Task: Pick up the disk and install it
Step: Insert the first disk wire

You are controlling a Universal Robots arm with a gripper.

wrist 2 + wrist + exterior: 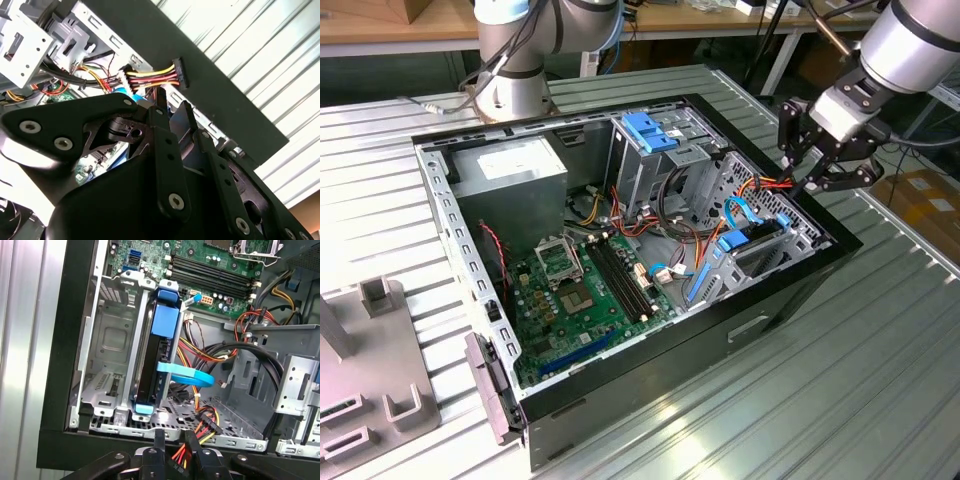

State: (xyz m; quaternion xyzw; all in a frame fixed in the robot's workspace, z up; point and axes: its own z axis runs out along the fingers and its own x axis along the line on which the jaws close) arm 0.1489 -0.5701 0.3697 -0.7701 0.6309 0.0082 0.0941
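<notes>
Gripper [800,185] pinching power connector [209,426] (disk [161,360] seated in cage [107,340]).

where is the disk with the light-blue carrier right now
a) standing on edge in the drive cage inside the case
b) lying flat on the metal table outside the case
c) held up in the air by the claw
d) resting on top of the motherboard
a: in the first wrist view the disk stands on edge in the drive cage inside the case, while the claw sits at the case edge by a multicoloured cable connector.
</notes>
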